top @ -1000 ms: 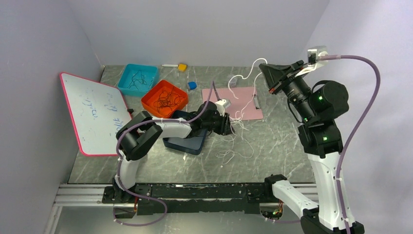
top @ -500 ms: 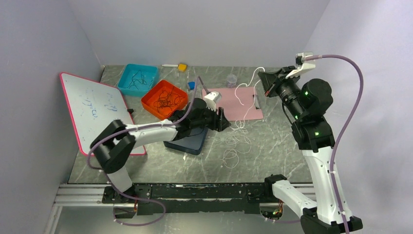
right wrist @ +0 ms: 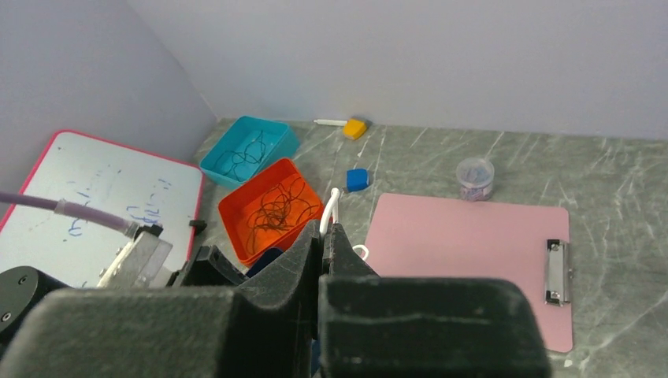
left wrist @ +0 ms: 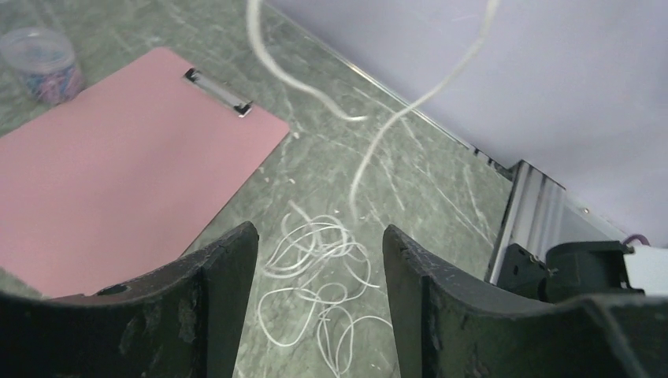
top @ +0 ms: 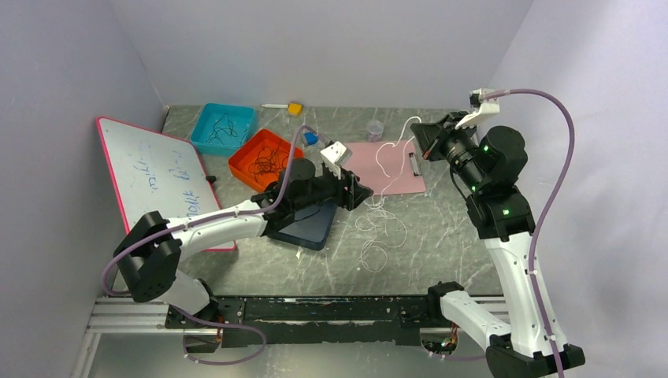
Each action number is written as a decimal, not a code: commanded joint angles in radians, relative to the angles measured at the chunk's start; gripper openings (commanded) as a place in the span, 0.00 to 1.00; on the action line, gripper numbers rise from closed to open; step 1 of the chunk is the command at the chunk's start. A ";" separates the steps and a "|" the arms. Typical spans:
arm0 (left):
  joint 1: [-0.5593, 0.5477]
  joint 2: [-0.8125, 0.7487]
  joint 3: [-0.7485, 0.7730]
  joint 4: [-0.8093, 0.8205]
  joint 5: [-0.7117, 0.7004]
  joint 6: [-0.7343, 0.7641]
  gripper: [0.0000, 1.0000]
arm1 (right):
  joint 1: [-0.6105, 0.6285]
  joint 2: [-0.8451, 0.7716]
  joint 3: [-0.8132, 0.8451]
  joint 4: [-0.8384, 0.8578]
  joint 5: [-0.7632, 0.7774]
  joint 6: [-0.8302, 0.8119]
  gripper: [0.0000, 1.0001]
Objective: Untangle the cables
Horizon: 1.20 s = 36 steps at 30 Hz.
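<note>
The end of a thin white cable (right wrist: 331, 206) hangs in view below the pinching right gripper (right wrist: 324, 232); the left gripper (left wrist: 319, 236) is seen spread.

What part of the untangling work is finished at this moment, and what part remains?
Done: nothing that I can confirm. In hand: the right gripper is shut on a white cable, lifted over the pink clipboard; the left gripper stands open by the white loops on the table. Left: freeing those loops, and probably the dark tangle in the orange tray.
</note>
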 commanded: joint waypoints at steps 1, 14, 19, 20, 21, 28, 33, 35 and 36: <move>-0.039 0.018 0.058 0.084 0.092 0.083 0.65 | -0.003 0.004 0.000 0.017 -0.024 0.036 0.00; -0.056 0.280 0.251 0.039 0.048 0.116 0.64 | -0.003 0.003 0.014 0.036 -0.084 0.080 0.00; -0.057 0.360 0.274 0.026 0.066 0.093 0.54 | -0.004 0.000 0.040 0.043 -0.081 0.092 0.00; -0.056 0.373 0.270 0.026 0.072 0.086 0.53 | -0.004 0.001 0.055 0.041 -0.073 0.090 0.00; -0.058 0.382 0.262 0.029 0.080 0.079 0.52 | -0.003 0.002 0.070 0.039 -0.062 0.085 0.00; -0.074 0.421 0.162 0.058 0.080 0.030 0.42 | -0.003 0.014 0.177 0.041 0.027 0.062 0.00; -0.081 0.449 0.116 0.074 0.077 -0.001 0.37 | -0.003 0.022 0.245 0.053 0.062 0.040 0.00; -0.082 0.453 0.106 0.075 0.073 -0.006 0.36 | -0.004 0.023 0.264 0.055 0.077 0.029 0.00; -0.083 0.454 0.104 0.074 0.072 -0.007 0.36 | -0.004 0.022 0.271 0.053 0.084 0.022 0.00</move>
